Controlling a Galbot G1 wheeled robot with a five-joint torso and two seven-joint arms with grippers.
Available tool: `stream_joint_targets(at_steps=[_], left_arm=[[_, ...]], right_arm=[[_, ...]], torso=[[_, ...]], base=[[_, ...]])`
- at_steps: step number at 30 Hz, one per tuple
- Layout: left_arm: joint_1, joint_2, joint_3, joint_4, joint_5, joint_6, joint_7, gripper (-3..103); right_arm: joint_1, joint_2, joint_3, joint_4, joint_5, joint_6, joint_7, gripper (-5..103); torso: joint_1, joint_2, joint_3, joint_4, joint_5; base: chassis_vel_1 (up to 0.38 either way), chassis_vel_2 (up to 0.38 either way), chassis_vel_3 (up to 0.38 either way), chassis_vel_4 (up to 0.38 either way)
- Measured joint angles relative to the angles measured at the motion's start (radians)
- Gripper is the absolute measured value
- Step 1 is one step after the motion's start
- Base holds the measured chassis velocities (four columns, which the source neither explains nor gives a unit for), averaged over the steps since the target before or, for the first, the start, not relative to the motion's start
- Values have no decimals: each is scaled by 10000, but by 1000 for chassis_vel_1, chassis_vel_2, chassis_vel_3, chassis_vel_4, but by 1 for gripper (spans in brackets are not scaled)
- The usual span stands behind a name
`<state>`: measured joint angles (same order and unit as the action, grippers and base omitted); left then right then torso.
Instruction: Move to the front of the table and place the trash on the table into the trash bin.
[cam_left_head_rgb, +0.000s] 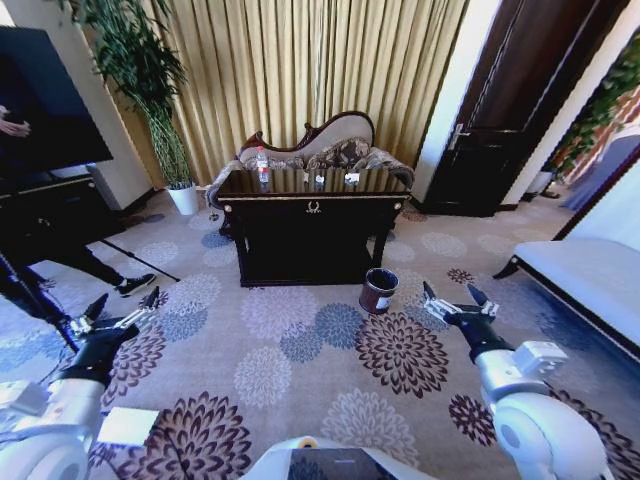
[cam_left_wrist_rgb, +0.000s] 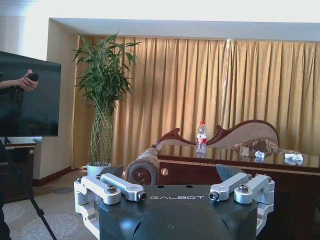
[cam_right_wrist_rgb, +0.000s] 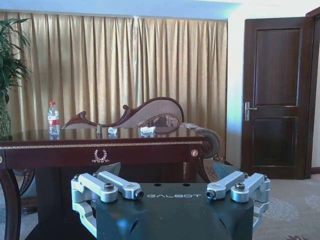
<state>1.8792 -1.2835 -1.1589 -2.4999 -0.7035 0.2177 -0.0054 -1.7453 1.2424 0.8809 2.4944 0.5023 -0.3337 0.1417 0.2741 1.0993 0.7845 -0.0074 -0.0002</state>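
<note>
We stand on patterned carpet, well apart from the worktop (cam_left_head_rgb: 312, 208), a glossy dark console with gold trim that sits at twelve o'clock in the head view. On its top, a small clear bottle (cam_left_head_rgb: 262, 165) with a red label stands upright toward the eleven o'clock end, and two tiny white scraps (cam_left_head_rgb: 351, 178) lie apart from it toward the one o'clock end. The trash bin (cam_left_head_rgb: 378, 290), a small round dark bucket with a white patch, rests on the floor just off the worktop's near right corner, far lower than its top. We judge the main risks to lie in the approach: the bin sits close to our likely path, so driving in could nudge or tip it; the bottle is tall and light, so a careless reach could topple it and send it rolling off the glossy top; the scraps look thin and could slip from a pinch. A tripod leg and a person's foot near nine o'clock could also crowd a wide turn. Our left tool (cam_left_head_rgb: 122, 308) hovers low at eight o'clock, fingers spread wide, holding and touching nothing. Our right tool (cam_left_head_rgb: 458, 298) hovers at four o'clock, likewise spread wide and empty.
</note>
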Motion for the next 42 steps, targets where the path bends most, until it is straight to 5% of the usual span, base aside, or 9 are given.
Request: stream_joint_targets(at_steps=[42], left_arm=[[21,-26,25,0,10,-31,-18,100]], right_arm=[[-71,-6,-88,-17,-84,288,-41,100]], torso=[[0,0,0,0,0]], base=[[0,0,0,0]])
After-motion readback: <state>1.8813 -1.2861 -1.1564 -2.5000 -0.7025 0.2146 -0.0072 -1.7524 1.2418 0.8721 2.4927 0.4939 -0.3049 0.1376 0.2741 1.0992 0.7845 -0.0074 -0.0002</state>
